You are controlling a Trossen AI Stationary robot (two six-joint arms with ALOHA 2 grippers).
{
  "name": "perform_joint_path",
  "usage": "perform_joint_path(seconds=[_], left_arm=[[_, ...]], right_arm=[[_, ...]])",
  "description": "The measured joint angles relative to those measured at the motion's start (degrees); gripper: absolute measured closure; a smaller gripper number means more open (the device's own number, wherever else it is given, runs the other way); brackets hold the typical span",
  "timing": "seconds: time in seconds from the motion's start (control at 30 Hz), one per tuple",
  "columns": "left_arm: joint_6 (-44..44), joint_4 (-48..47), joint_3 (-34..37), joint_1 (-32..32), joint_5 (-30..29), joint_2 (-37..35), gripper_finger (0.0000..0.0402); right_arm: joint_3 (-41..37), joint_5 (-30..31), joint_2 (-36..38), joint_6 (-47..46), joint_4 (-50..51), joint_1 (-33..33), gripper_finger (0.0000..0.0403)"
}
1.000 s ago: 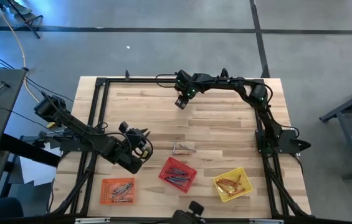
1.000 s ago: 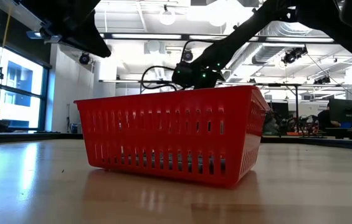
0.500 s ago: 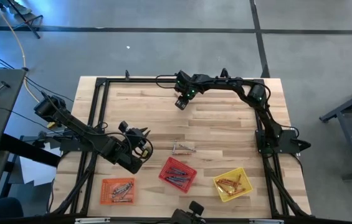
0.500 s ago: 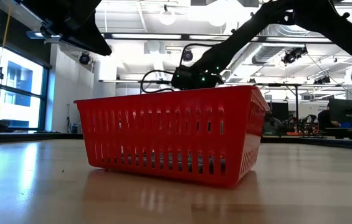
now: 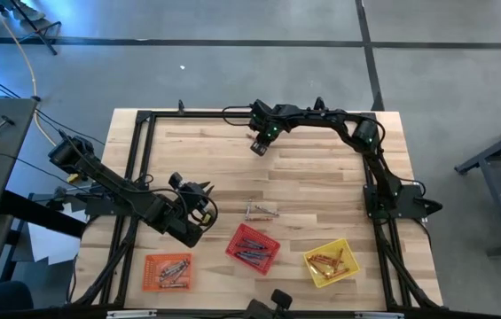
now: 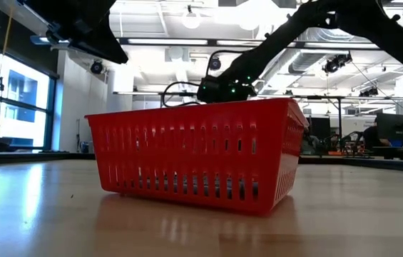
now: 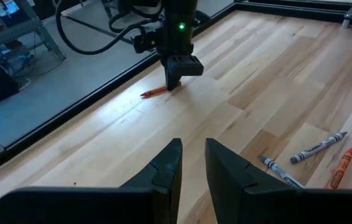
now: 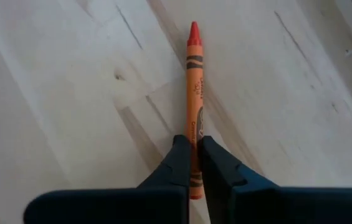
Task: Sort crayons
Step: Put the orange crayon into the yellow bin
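From above, the right tool is down at the far side of the pale butcher-block wooden surface, apparently because one stray crayon lies there, well apart from the three small square mesh baskets lined along the near edge: an orange one with grey-silver sticks, a red one with bluish ones and a yellow one with reddish-orange ones, so much of the sorting looks done; a small cluster of loose crayons waits mid-surface, just beyond the red basket, and the left tool hovers near it, probably so as to take those next. Level with the surface, the red basket fills the middle, the right arm's green-lit wrist shows above its rim, and behind is a bright open workshop with tall windows, ceiling ducts and benches. Past the left tool's own dark fingers, which stand slightly apart with nothing between them, lie two grey-silver crayons and a reddish-orange one, and farther off the right tool touches down on a thin reddish-orange crayon near the black frame rail. The right wrist shows that reddish-orange, paper-wrapped wax crayon flat on the wood, its blunt end clamped between the closed fingers, likely to carry it to the yellow basket
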State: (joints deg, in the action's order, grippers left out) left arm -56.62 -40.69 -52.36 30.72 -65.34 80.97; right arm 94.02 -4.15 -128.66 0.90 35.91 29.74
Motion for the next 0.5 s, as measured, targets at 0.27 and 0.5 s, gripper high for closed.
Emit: perform_joint_path(seconds=[0.27,0.5], left_arm=[[-0.33,0.35,0.00,-0.02,0.00,0.00,0.0342],[-1.47,0.44,0.00,-0.02,-0.62,-0.02,0.0342]], right_arm=[[-0.37,-5.17,2.18,0.27,7.63,-0.11,0.0398],[-0.48,-6.42,10.36,1.75,17.10,-0.83,0.0401]])
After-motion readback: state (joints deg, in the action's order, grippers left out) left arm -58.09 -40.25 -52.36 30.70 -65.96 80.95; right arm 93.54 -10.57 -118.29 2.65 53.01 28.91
